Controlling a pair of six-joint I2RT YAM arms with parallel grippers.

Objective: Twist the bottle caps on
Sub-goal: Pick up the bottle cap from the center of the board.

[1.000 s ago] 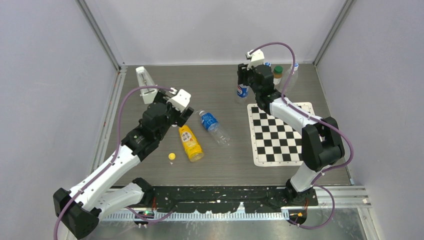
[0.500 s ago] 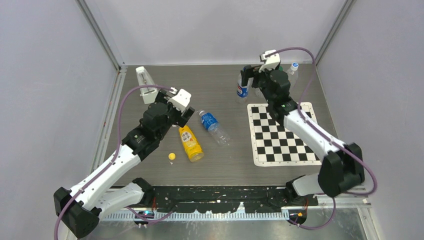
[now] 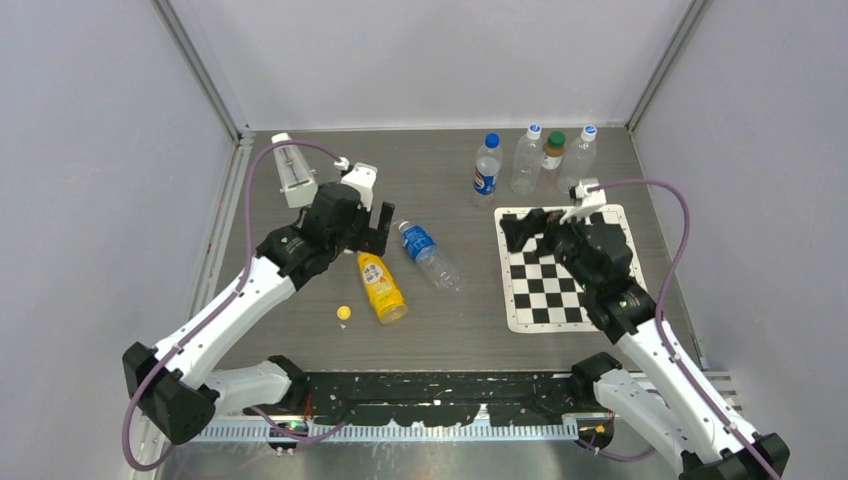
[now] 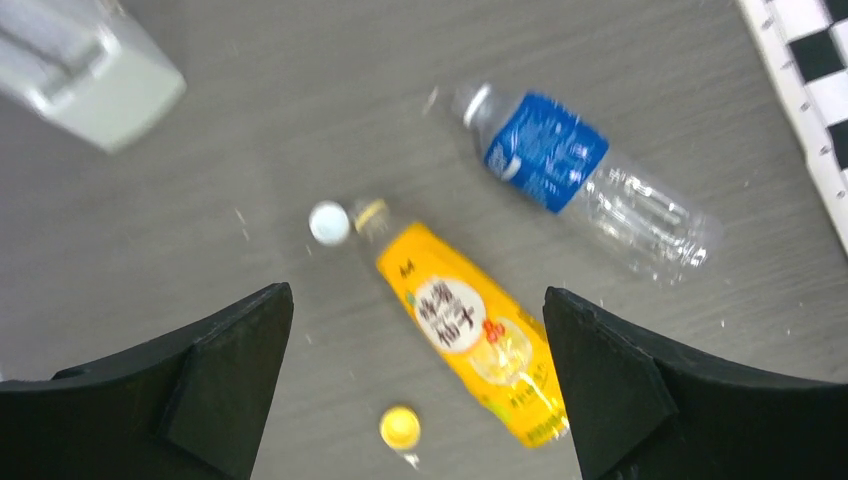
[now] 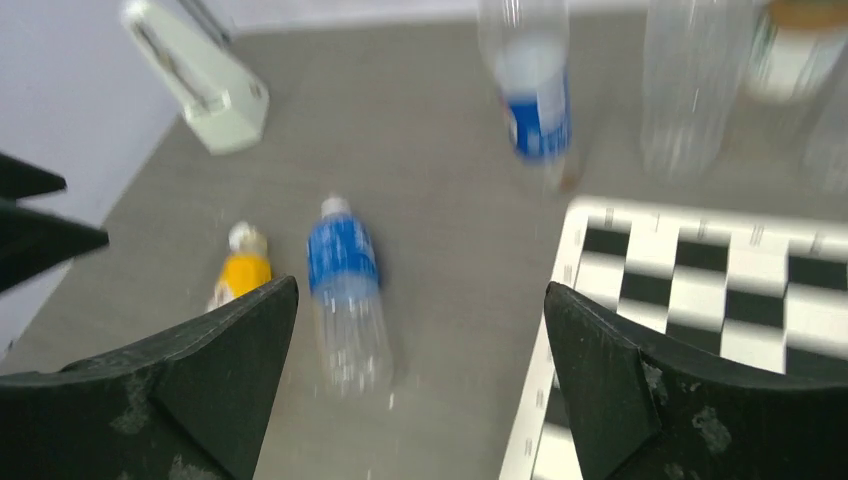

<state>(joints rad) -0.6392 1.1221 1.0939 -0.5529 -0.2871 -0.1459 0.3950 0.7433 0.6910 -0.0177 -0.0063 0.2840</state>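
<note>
A yellow bottle (image 3: 382, 285) lies on the table, its open neck next to a white cap (image 4: 329, 222). The yellow cap (image 3: 343, 313) (image 4: 400, 427) lies loose near its left side. A blue-labelled clear bottle (image 3: 430, 255) (image 5: 345, 290) lies beside it, neck bare. A blue cap (image 3: 491, 140) sits on a bottle standing at the back. My left gripper (image 3: 368, 232) (image 4: 416, 300) hovers open above the yellow bottle's neck, holding nothing. My right gripper (image 3: 528, 232) (image 5: 421, 290) hangs open and empty over the checkerboard's left edge.
A checkerboard mat (image 3: 565, 270) lies at the right. Behind it stand three more bottles, one with a dark green cap (image 3: 556, 139). A white wedge-shaped object (image 3: 290, 170) stands at the back left. Walls close in on both sides.
My right gripper opened, left the blue-capped bottle standing at the back and drew back over the checkerboard. The left gripper moved slightly down and turned.
</note>
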